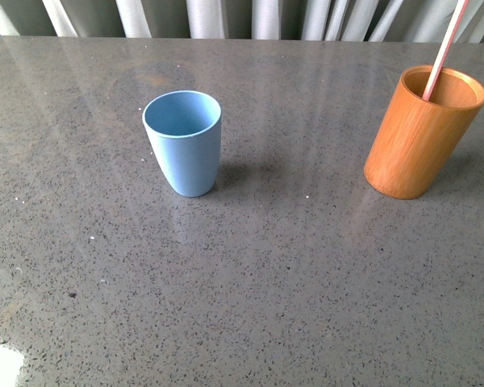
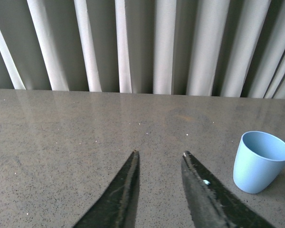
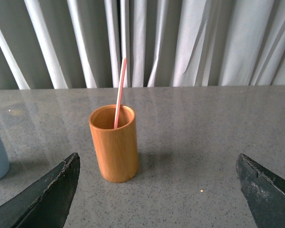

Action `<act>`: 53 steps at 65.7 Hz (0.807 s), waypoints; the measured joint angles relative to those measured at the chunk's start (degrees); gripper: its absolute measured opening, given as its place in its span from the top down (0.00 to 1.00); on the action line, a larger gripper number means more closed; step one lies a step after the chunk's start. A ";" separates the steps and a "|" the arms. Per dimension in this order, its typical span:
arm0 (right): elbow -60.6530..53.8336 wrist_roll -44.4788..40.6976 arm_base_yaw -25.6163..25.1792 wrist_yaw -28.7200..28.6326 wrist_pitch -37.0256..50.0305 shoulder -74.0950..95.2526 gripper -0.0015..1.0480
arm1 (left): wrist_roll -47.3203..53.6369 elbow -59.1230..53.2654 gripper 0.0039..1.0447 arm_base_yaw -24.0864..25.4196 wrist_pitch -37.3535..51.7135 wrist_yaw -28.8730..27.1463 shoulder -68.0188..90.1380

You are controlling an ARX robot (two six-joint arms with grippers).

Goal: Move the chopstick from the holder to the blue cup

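Place: indoor setting; home or lab cannot be told.
Surface: a grey speckled counter [image 1: 250, 314] is seen.
Backdrop: pale pleated curtains [image 2: 164, 42] are hung behind.

Inside orange-brown wooden cylinder holder [image 1: 415, 145]: thin pinkish-red chopstick [image 1: 446, 47], leaning. Well left of holder: light blue plastic cup [image 1: 185, 153].

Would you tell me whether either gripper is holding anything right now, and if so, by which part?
Nothing is held. The left gripper and the right gripper are both open and empty; the chopstick stands in the holder, untouched.
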 joint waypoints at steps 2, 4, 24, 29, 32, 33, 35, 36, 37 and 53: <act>0.00 0.00 0.00 0.00 0.00 0.00 0.09 | 0.02 0.00 0.63 0.00 0.00 0.00 0.00; 0.00 0.00 0.00 -0.02 0.00 0.00 0.09 | 0.02 -0.02 0.58 0.00 0.00 0.00 0.00; 0.00 0.00 0.00 0.00 0.00 0.00 0.09 | 0.09 0.00 0.07 0.00 0.00 0.00 -0.02; 0.00 0.00 0.00 0.00 0.00 0.00 0.09 | 0.13 0.00 0.09 0.00 0.00 0.00 -0.02; 0.00 0.00 0.00 0.00 0.00 0.00 0.09 | 0.13 0.00 0.08 0.00 0.00 0.00 -0.02; 0.00 0.00 0.00 -0.02 0.00 0.00 0.09 | 0.13 0.00 0.08 0.00 0.00 0.00 -0.02; 0.00 0.00 0.00 0.00 0.00 0.00 0.09 | 0.15 0.00 0.08 0.00 0.00 0.00 -0.02; 0.00 0.00 0.00 0.00 0.00 0.00 0.09 | 0.15 0.00 0.08 0.00 0.00 0.00 -0.02; 0.00 0.00 0.00 0.00 0.00 0.00 0.09 | 0.15 0.00 0.08 0.00 0.00 0.00 -0.02; 9.33 5.95 -5.03 -7.41 -9.79 23.08 0.09 | 0.15 0.00 0.08 0.00 0.00 -0.02 -0.02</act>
